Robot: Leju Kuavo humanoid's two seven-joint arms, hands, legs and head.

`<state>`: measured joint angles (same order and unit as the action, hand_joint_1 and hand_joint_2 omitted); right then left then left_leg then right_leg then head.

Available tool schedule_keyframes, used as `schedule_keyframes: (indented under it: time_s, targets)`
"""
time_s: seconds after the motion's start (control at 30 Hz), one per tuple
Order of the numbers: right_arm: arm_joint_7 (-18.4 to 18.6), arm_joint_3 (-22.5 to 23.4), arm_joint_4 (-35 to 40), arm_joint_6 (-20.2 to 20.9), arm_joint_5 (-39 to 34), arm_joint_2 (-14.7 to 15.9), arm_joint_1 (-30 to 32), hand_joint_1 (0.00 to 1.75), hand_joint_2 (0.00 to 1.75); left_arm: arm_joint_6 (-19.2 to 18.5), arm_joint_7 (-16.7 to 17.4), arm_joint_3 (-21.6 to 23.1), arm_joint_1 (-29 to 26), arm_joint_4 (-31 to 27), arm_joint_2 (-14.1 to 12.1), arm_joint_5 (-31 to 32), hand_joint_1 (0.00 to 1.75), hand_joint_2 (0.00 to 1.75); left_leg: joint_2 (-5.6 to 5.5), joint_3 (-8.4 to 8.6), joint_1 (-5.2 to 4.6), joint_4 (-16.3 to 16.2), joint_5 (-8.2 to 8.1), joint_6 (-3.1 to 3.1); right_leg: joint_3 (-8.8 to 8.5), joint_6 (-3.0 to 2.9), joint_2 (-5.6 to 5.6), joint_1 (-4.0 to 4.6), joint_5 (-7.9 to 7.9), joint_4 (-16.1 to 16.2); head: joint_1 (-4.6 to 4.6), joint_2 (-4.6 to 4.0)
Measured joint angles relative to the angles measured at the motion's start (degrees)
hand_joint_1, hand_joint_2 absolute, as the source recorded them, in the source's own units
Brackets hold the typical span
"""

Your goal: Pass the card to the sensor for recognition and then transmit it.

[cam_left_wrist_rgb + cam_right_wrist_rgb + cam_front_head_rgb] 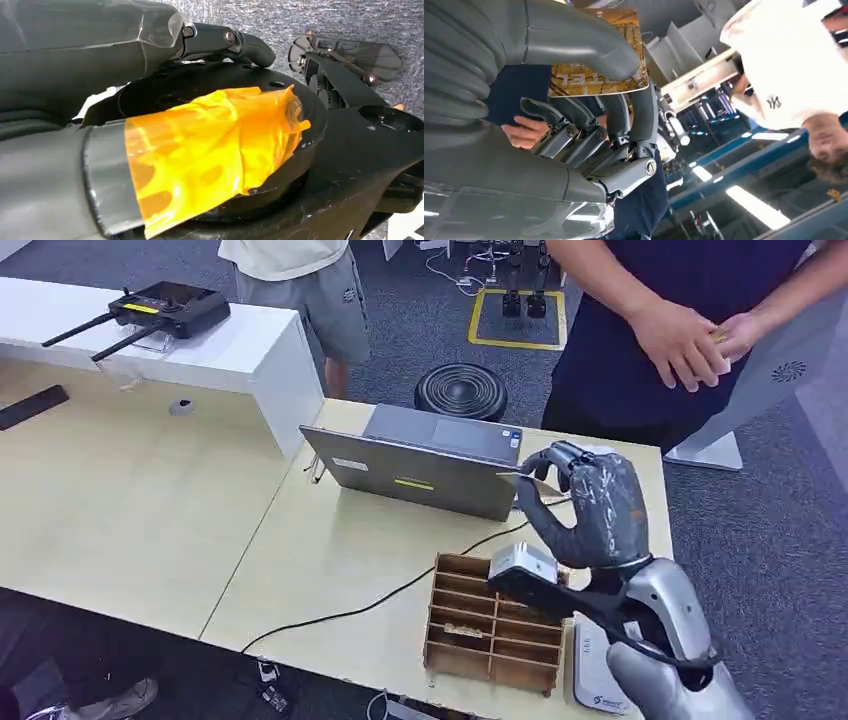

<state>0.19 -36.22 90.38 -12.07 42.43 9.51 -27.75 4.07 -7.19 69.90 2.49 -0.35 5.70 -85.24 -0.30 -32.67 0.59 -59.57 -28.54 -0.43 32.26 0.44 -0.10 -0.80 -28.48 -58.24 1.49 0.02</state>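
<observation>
Card thin, stiff, slick; right hand pinches it by edge, thumb over face, above desk's far-right corner.

The right hand is dark grey, with a ribbed cover and thick thumb. Its arm is glossy silver. Silver screws pin the finger links.
</observation>
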Motion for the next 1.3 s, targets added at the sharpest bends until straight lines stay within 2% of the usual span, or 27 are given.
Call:
schedule_keyframes:
  time_s: [0.37, 0.97, 1.3]
  targets:
    - [2.6, 2.2, -8.0, 1.3, 1.0, -2.8, -7.7, 1.75, 1.75, 0.7, 1.1, 1.0, 0.4, -0.1, -0.2, 0.1, 0.00, 0.00, -0.01, 0.00, 0.00, 0.0, 0.00, 0.00, 0.00, 0.01, 0.00, 0.00, 0.00, 0.0, -0.02, 0.00]
    - [4.9, 3.5, -24.2, -0.7, 9.2, -6.5, -17.8, 1.75, 1.75, 1.6, 2.4, 3.8, 0.7, -2.1, -1.5, 0.4, 0.00, 0.00, -0.02, -0.01, 0.01, 0.0, 0.02, -0.01, 0.01, 0.01, 0.00, 0.01, 0.04, 0.0, -0.02, 0.00]
    - [5.8, 3.5, -30.8, -1.5, 12.5, -8.6, -20.8, 1.75, 1.75, 1.9, 3.0, 4.9, 0.9, -3.1, -2.0, 0.5, 0.00, 0.00, -0.02, -0.01, 0.01, 0.0, 0.02, -0.01, 0.01, 0.01, 0.00, 0.01, 0.04, 0.0, 0.00, 0.00]
